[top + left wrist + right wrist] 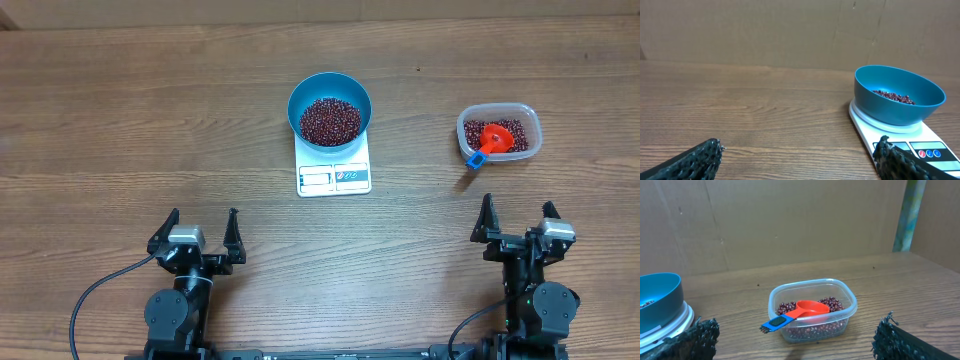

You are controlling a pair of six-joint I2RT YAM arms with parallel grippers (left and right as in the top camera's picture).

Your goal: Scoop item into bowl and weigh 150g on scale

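Note:
The blue bowl stands on the white scale at the table's middle, with a heap of dark red-brown beans inside it. The left wrist view has the bowl on the scale at the right. More beans fill a clear plastic tub, where an orange scoop with a blue handle end lies across the rim. My left gripper is open near the front edge, left of the scale. My right gripper is open below the tub, holding nothing.
A brown cardboard wall backs the table in both wrist views. Bare wood lies between the two grippers and all round the scale and the tub.

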